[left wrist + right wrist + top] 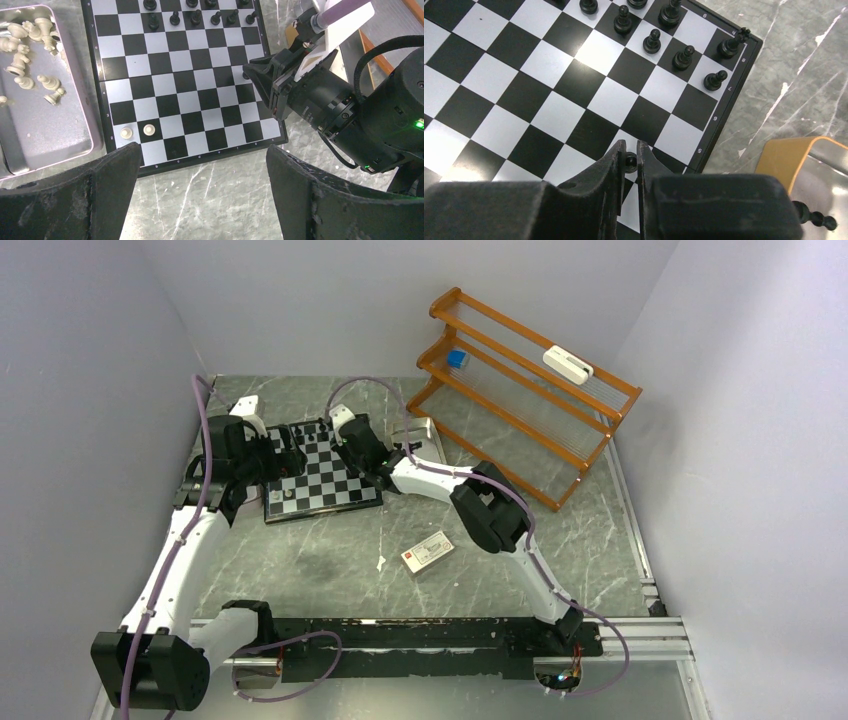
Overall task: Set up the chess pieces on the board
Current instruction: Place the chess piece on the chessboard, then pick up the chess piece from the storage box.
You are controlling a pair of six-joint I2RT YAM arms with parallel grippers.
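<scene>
we list one small black piece (630, 161), pinched in the closed right gripper (628, 156) just above the chessboard (549, 115) by its edge, the black pawn row (683, 57) straight ahead of the jaws; left gripper (202, 162) wide open, empty, farther off

Your board (190, 100) is checkered black and white inside a dark border with small pale markings. The black pieces (652, 41) on it are glossy. The pale pieces (148, 130) are cream, some on the board and others in the dull grey tray (45, 125) on the left. Your counter (330, 570) is grey-green marble veined with white. The left claw (202, 150) and right claw (628, 160) are both matte black, on white arms (170, 570) with black joints and purple cables (340, 10). The far-right rack (525, 395) is orange-brown wood and carries a blue item (457, 358) and a white one (567, 364). The near card (427, 552) is white and red.
</scene>
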